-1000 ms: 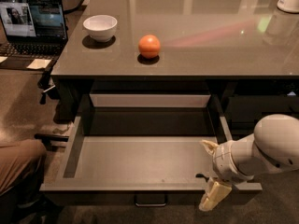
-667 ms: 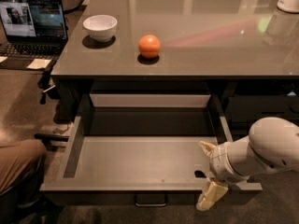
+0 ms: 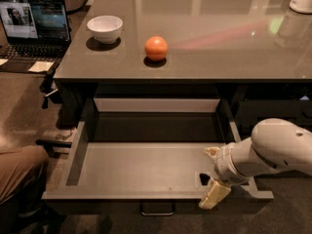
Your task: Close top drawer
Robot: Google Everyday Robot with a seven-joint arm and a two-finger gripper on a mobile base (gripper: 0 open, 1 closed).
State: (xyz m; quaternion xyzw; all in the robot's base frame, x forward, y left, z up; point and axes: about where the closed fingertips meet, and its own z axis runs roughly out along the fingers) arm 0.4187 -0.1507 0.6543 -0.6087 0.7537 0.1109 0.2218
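The top drawer (image 3: 146, 167) is pulled wide open below the desk top, its light grey floor bare. Its small metal loop handle (image 3: 157, 210) shows at the middle of the flat front, at the bottom of the view. My gripper (image 3: 213, 175) is at the drawer's front right corner, on a white arm that comes in from the right. It is open. One cream finger (image 3: 211, 152) is over the drawer floor. The other finger (image 3: 215, 197) lies against the front rim.
On the desk top (image 3: 219, 52) stand a white bowl (image 3: 104, 28) and an orange (image 3: 156, 48). A laptop (image 3: 33, 21) is on a lower surface at the left. A person's knee (image 3: 17, 172) is at the lower left. Narrower dark drawers (image 3: 273, 108) are at the right.
My gripper has shifted slightly left along the drawer's front right corner. The drawer stays open about as far as before.
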